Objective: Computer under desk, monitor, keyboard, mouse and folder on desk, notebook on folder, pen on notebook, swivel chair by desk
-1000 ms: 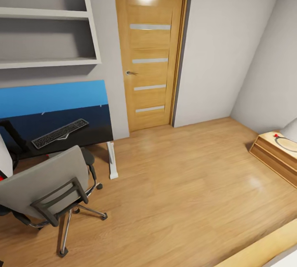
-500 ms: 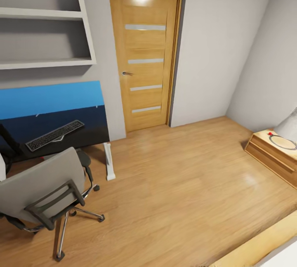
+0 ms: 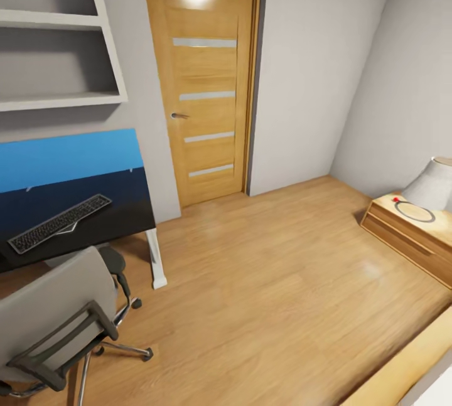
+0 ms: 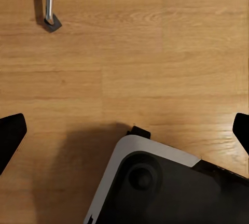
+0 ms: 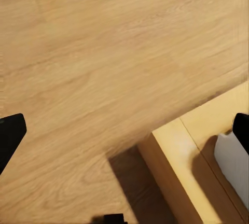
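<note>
The black desk (image 3: 122, 214) with its bright blue back panel (image 3: 69, 158) stands at the left of the head view. On it lies the dark keyboard (image 3: 59, 223). In front of the desk, the grey swivel chair (image 3: 50, 312) shows its back, which hides the seat. One chrome chair leg (image 4: 48, 1) with a caster crosses the left wrist view. My left gripper (image 4: 124, 133) hangs open over bare wooden floor beside my own base (image 4: 166, 187). My right gripper (image 5: 124, 130) is open too, above the floor near a wooden bed frame (image 5: 197, 167). The monitor, folder, mouse, notebook, pen and computer are out of view.
An oak door (image 3: 201, 89) is shut in the far wall. Grey wall shelves (image 3: 63, 100) hang above the desk. At the right stands a low wooden nightstand (image 3: 402, 233) with a lamp (image 3: 433, 183). The bed frame's edge (image 3: 402, 368) runs along the near right corner.
The head camera has turned to the right, so desk, chair and door sit further left in the picture. The objects themselves have not visibly moved.
</note>
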Motion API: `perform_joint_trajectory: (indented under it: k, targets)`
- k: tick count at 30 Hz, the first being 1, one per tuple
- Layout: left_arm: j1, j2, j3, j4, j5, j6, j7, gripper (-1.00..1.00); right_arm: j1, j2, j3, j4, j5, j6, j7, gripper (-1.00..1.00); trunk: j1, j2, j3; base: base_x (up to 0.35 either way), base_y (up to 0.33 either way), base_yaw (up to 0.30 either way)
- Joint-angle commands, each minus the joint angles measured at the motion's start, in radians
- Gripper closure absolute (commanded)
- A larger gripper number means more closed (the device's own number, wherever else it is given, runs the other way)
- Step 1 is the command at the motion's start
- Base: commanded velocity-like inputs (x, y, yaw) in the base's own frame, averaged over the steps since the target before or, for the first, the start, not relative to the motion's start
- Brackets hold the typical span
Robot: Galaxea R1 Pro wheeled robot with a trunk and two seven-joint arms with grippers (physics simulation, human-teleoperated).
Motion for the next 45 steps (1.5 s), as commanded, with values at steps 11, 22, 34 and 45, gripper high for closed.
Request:
perform_joint_trajectory:
  k: [11, 22, 34, 45]
  targets:
    - [-0.001, 0.000, -0.002, 0.001, 0.006, -0.003, 0.001, -1.00, 0.000, 0.000, 0.001, 0.001, 0.000, -0.003, -0.003, -1.00, 0.001, -0.001, -0.001, 0.275, 0.144, -0.006]
    - [-0.001, -0.008, -0.004, 0.004, 0.005, 0.003, 0.001, -1.00, -0.002, 0.005, 0.005, 0.005, -0.002, 0.003, -0.002, -1.00, 0.001, -0.001, -0.001, 0.197, 0.010, 0.000]
    - [-0.001, -0.043, -0.007, 0.028, 0.003, 0.006, 0.001, -1.00, -0.002, 0.016, 0.007, 0.026, -0.001, 0.006, -0.003, -1.00, 0.001, -0.001, -0.001, 0.000, 0.000, 0.000]
    - [-0.001, -0.046, -0.009, 0.042, 0.001, 0.004, 0.001, -1.00, -0.002, 0.017, 0.009, 0.055, 0.000, 0.003, -0.001, -1.00, 0.001, -0.001, -0.001, 0.000, 0.000, 0.000]
